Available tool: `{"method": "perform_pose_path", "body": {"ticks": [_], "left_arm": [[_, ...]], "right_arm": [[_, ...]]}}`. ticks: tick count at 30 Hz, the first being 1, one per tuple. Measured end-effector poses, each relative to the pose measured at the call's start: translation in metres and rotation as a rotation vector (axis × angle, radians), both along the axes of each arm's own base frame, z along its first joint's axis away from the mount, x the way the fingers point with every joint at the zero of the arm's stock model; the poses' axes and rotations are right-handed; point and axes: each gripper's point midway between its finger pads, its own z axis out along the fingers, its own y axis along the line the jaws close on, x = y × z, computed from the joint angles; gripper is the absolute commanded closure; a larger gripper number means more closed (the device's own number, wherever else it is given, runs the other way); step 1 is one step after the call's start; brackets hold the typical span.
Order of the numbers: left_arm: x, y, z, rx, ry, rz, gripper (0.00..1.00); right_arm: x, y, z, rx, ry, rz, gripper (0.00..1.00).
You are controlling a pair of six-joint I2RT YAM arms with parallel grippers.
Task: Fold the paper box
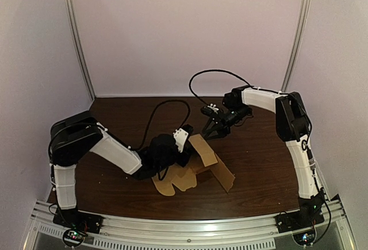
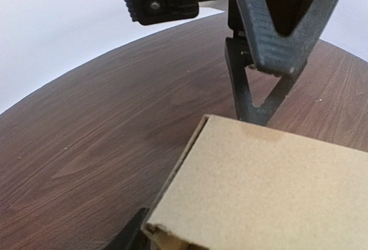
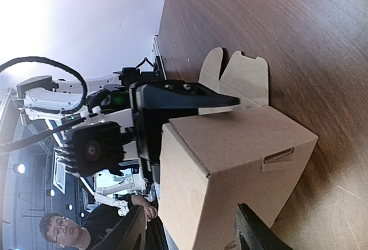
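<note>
Two arms at paper box [image 1: 213,166]: left gripper [image 1: 185,149] jaws clamp wall; right gripper [image 1: 214,132] jaws spread, empty; best fold slowly against that hold.

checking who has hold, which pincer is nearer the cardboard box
Left: left pincer is against the cardboard box, one finger over its top; right pincer sits open just beyond its far side.

The paper box [image 1: 202,161] is plain tan kraft, unprinted, with a faint fibrous speckle. The table [image 1: 264,164] is dark reddish-brown with streaky wood grain. Both arms [image 1: 118,153] wear white shells over black joints. The left end effector [image 1: 183,149] and right end effector [image 1: 214,133] are matte black, with finely ribbed finger pads [image 2: 256,26]. Cables [image 1: 207,73] are black, walls [image 1: 184,31] pale lilac-white — rails [image 1: 190,227] silver.
</note>
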Motion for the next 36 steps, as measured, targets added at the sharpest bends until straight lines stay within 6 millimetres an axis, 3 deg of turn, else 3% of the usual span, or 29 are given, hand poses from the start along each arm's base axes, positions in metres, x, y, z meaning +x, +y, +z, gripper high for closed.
{"method": "perform_pose_path", "body": {"ticks": [6,10,14,17,21,25,28,31,36], "left_arm": [[-0.009,0.011,0.023,0.021,-0.017,-0.022,0.49],[-0.015,0.012,0.013,0.065,0.012,-0.055,0.49],[-0.024,0.023,0.0,0.127,0.062,-0.074,0.49],[-0.03,0.033,0.004,0.153,0.079,-0.072,0.48],[-0.033,0.048,0.017,0.169,0.095,-0.034,0.47],[-0.033,0.068,0.033,0.182,0.108,0.039,0.06],[-0.034,0.086,0.048,0.163,0.107,0.103,0.03],[-0.037,0.1,0.066,0.153,0.094,0.127,0.02],[-0.036,0.103,0.087,0.175,0.094,0.128,0.02]], "right_arm": [[0.003,-0.007,-0.004,0.012,-0.118,0.021,0.47],[-0.003,-0.014,-0.001,-0.033,-0.18,0.039,0.47],[-0.024,-0.027,0.014,-0.124,-0.179,0.038,0.47],[-0.029,-0.027,0.024,-0.15,-0.214,0.042,0.47],[-0.034,-0.02,0.013,-0.213,-0.22,0.064,0.52],[-0.039,-0.011,-0.006,-0.268,-0.202,0.088,0.63],[-0.037,-0.007,-0.021,-0.305,-0.18,0.093,0.7],[-0.033,-0.009,-0.022,-0.304,-0.144,0.073,0.73],[-0.009,-0.028,-0.026,-0.335,-0.147,0.01,0.73]]}}
